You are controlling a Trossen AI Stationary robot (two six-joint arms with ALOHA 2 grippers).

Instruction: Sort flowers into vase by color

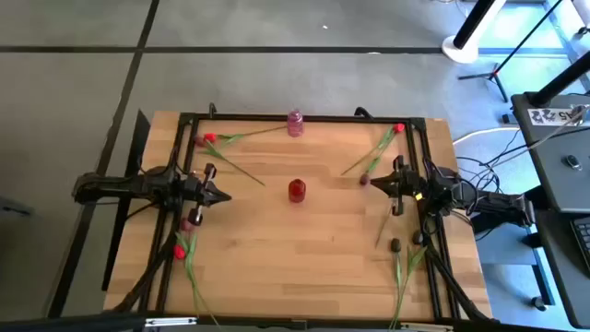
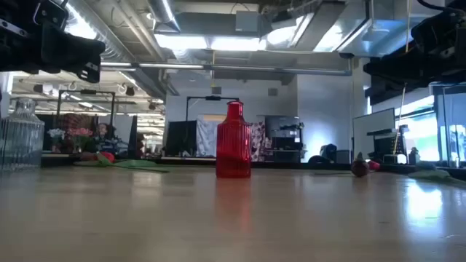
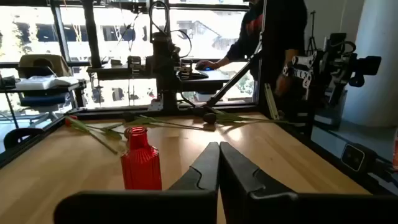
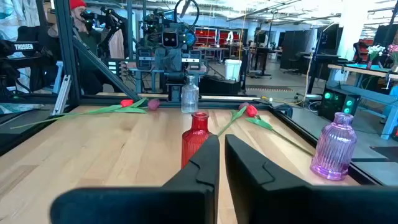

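Observation:
Tulips lie flat around the table's edges. One red head (image 1: 210, 138) and one maroon head (image 1: 199, 143) lie at the far left. Another red one (image 1: 398, 128) and a maroon one (image 1: 365, 179) are at the far right. More lie at the near left (image 1: 179, 251) and near right (image 1: 395, 244). A red ribbed vase (image 1: 296, 191) stands mid-table, and a purple vase (image 1: 295, 122) stands at the far edge. My left gripper (image 1: 224, 195) (image 3: 219, 155) hovers shut left of the red vase. My right gripper (image 1: 378, 183) (image 4: 222, 149) hovers shut right of it, beside the maroon head.
A clear glass vase (image 4: 189, 96) stands by the left arm. A black frame (image 1: 304, 118) runs round the tabletop. Bare wood (image 1: 295, 258) stretches from the red vase to the near edge. A person (image 3: 273, 31) stands beyond the right side, and another (image 4: 74, 25) beyond the left.

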